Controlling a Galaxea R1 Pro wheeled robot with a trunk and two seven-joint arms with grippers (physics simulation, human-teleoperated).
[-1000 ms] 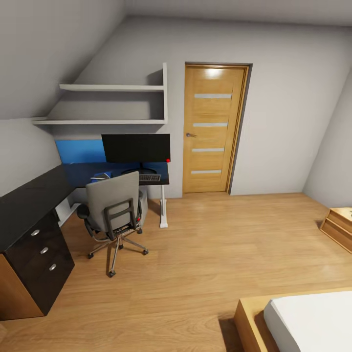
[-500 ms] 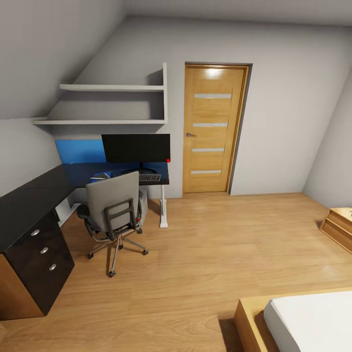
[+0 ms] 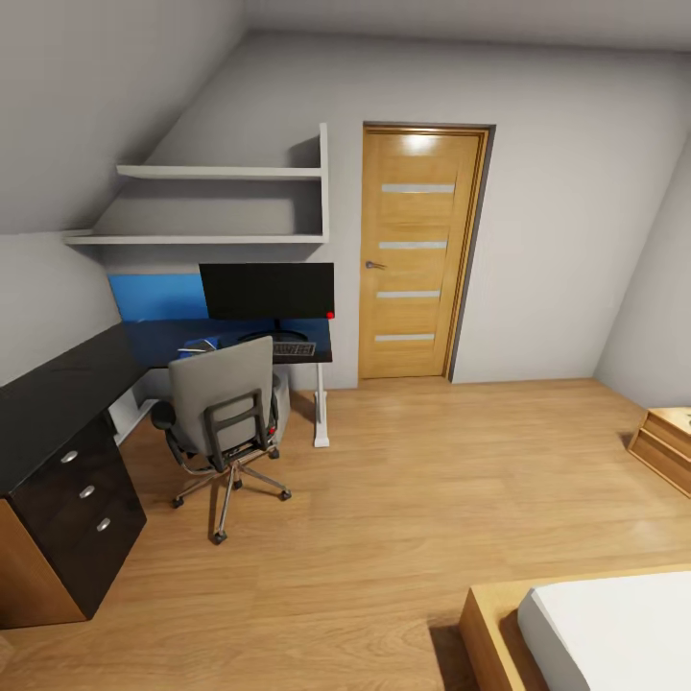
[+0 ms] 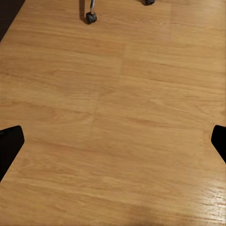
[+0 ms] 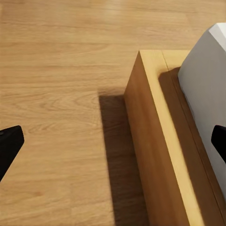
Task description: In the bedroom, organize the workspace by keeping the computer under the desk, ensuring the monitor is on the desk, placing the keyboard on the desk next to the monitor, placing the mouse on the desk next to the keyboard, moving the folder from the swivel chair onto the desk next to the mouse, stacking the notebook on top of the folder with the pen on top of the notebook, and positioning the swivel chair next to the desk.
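Both pincers hang spread and empty over bare floor: the left gripper (image 4: 113,143) with a chair castor (image 4: 91,18) just ahead, the right gripper (image 5: 113,141) beside the bed frame (image 5: 155,141). The swivel chair (image 3: 221,408) lies forward on the left arm's side, its backrest hiding the folder. Beyond, keyboard (image 3: 293,348) and monitor (image 3: 267,290) sit on the desk (image 3: 58,393); mouse indistinct.

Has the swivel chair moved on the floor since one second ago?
No. The swivel chair stands in the same place against the white desk leg and the black drawers, and the whole head view is unchanged too.
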